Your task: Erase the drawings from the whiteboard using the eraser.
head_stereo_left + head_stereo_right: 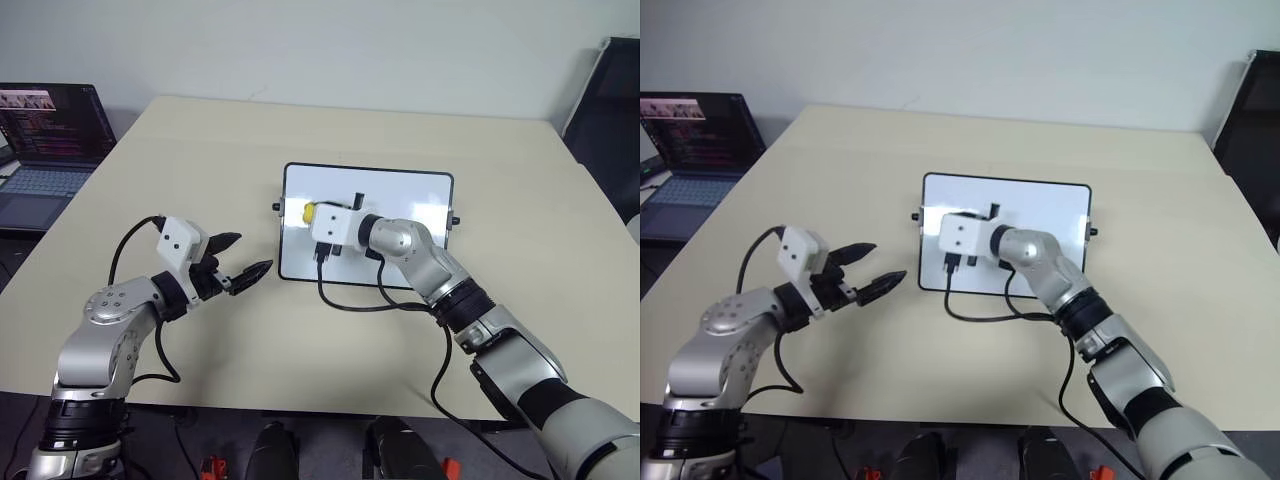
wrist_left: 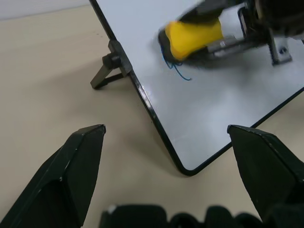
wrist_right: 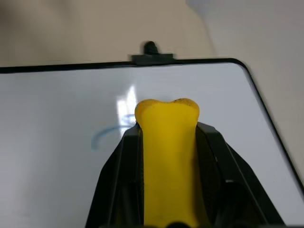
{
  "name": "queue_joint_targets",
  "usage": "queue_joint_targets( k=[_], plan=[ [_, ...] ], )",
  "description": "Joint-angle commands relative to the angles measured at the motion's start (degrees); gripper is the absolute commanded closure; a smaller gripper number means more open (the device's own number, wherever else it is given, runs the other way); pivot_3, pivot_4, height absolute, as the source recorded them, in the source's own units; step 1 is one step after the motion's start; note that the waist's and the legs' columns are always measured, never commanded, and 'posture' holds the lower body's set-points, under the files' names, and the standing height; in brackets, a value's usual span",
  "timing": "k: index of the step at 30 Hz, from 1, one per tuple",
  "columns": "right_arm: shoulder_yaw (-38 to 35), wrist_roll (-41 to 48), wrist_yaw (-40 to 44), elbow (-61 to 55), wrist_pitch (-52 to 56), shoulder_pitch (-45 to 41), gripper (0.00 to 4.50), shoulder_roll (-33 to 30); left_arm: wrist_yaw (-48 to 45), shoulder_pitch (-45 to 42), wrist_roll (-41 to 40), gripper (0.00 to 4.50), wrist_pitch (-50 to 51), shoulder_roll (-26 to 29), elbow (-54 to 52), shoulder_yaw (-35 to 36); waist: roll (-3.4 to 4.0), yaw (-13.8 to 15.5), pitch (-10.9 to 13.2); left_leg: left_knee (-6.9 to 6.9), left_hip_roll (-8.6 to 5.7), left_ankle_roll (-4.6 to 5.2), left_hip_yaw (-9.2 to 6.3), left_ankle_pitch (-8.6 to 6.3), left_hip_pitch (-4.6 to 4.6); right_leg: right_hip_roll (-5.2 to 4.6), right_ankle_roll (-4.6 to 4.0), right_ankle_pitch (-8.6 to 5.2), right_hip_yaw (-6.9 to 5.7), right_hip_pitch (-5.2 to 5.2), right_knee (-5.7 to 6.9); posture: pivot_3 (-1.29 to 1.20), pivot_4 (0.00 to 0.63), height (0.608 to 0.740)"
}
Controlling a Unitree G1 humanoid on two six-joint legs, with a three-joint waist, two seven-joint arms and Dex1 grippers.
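Note:
The whiteboard [image 1: 400, 192] lies at the middle of the table, propped on small black knobs. My right gripper [image 1: 312, 214] is shut on the yellow eraser [image 1: 309, 212] and holds it against the board's left part. A blue drawing [image 2: 179, 72] peeks out from under the eraser, and the right wrist view shows a faint blue arc [image 3: 105, 134] just left of the eraser [image 3: 167, 152]. My left gripper [image 1: 250, 254] hangs open and empty above the table, left of the board's near left corner [image 2: 186, 167].
An open laptop [image 1: 45, 150] stands on a side desk at the far left. A black chair [image 1: 612, 110] is beyond the table's right edge. Black cables [image 1: 365, 300] trail from my right wrist over the board's near edge.

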Motion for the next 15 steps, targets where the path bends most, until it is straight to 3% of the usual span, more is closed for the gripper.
queue_joint_targets(
  k=[1, 8, 15],
  plan=[
    [1.3, 0.0, 6.4, -1.4, 2.4, 1.8, 3.38, -1.9, -0.7, -1.2, 0.3, 0.0, -1.7, 0.4, 0.2, 0.9, 0.01, 0.1, 0.0, 0.0, 0.0, 0.0, -0.02, 0.0, 0.0, 0.0, 0.0, 0.0, -0.02, 0.02, 0.0, 0.0, 0.15, 0.74],
    [-2.7, -1.3, -3.7, 3.3, 2.2, -2.7, 3.38, 0.4, -1.2, -1.4, 0.6, 0.0, -1.9, 0.3, 0.2, 0.8, 0.03, 0.1, 0.0, 0.07, 0.0, 0.05, -0.04, 0.12, 0.01, 0.0, 0.09, -0.04, -0.01, 0.01, 0.02, 0.0, 0.15, 0.74],
    [-2.2, 1.3, 3.4, 5.1, 5.2, -3.0, 3.38, 1.4, -1.5, -1.6, 0.6, 0.0, -2.0, 0.2, 0.2, 0.6, 0.02, 0.0, 0.0, 0.07, 0.0, 0.05, -0.05, 0.2, 0.01, 0.02, -0.02, -0.07, -0.01, 0.02, 0.02, 0.0, 0.15, 0.74]
  ],
)
